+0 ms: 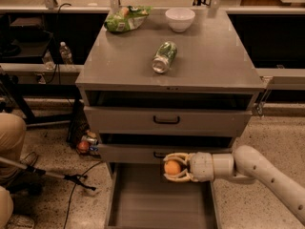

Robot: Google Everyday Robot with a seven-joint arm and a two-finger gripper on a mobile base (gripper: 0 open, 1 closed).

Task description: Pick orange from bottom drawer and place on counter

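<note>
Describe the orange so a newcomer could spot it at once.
Start at the broad grey metal cabinet; below its two handled drawers, the grey bottom drawer tray stands open. Above it, the robot's pale hand is shut on the small round orange fruit. Unlike the dark-red ball on the floor, it is bright orange.

1. One view only, set high in front of the cabinet, facing down and forward over the counter (209, 56).
2. Mid range: whole counter in frame, bottom drawer (152, 199) cut by the lower edge.
3. The gripper (167, 167), clasped round the orange (172, 167), sits low centre, over the bottom drawer.
</note>
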